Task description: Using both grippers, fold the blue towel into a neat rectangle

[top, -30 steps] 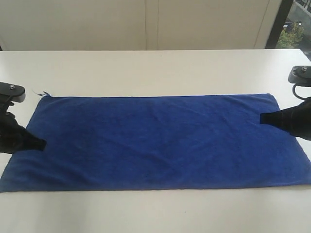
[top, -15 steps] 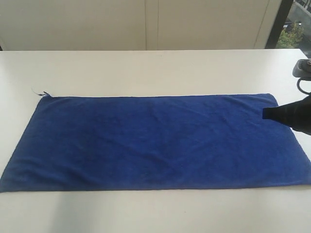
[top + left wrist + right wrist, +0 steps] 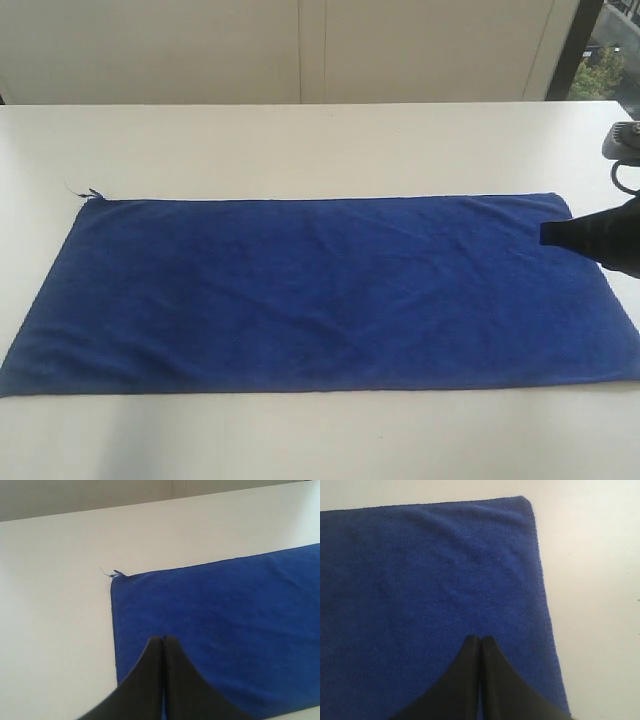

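Plain office: white table (image 3: 300, 140), window (image 3: 612, 55)

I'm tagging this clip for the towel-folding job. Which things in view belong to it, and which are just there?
Part of the job:
- blue towel, spread flat
- left hand, shut, empty
- right hand, shut, empty

Just there:
- white table under the towel
- wall panels behind
- window at the far corner

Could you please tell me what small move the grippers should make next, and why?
Probably open both jaws: the blue towel lies flat and unfolded, while the left gripper and right gripper hang shut near its short ends, holding nothing.
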Controlling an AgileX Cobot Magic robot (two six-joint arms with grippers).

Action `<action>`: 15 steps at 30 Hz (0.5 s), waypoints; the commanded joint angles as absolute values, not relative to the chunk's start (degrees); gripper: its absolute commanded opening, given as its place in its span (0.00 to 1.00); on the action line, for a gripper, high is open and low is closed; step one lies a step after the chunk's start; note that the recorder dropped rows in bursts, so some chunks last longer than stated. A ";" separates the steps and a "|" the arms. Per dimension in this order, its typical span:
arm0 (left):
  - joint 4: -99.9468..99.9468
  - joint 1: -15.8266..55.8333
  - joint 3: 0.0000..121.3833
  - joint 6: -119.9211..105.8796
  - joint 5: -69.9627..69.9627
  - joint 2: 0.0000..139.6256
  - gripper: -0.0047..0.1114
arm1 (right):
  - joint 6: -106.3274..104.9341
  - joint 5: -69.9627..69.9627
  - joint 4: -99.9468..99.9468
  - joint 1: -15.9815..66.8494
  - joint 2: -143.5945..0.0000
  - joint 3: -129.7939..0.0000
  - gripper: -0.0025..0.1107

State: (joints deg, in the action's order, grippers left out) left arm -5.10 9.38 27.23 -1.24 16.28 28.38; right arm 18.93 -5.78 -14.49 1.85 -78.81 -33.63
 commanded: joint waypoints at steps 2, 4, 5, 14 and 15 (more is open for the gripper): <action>-5.72 9.39 26.87 -1.44 16.36 27.99 0.04 | 18.30 -5.20 -14.88 1.81 -78.41 -33.52 0.02; -5.72 9.39 26.87 -1.44 16.36 27.99 0.04 | 18.30 -5.55 -14.88 1.81 -78.41 -33.54 0.02; -5.72 9.39 26.87 -1.44 16.36 27.99 0.04 | 18.30 -5.70 -14.88 1.81 -78.41 -33.54 0.02; -5.72 9.39 26.87 -1.44 16.36 27.99 0.04 | 18.30 -6.37 -14.88 1.81 -78.41 -33.28 0.02; -5.72 9.39 26.87 -1.44 16.36 27.99 0.04 | 18.30 -6.37 -14.88 1.81 -78.41 -33.28 0.02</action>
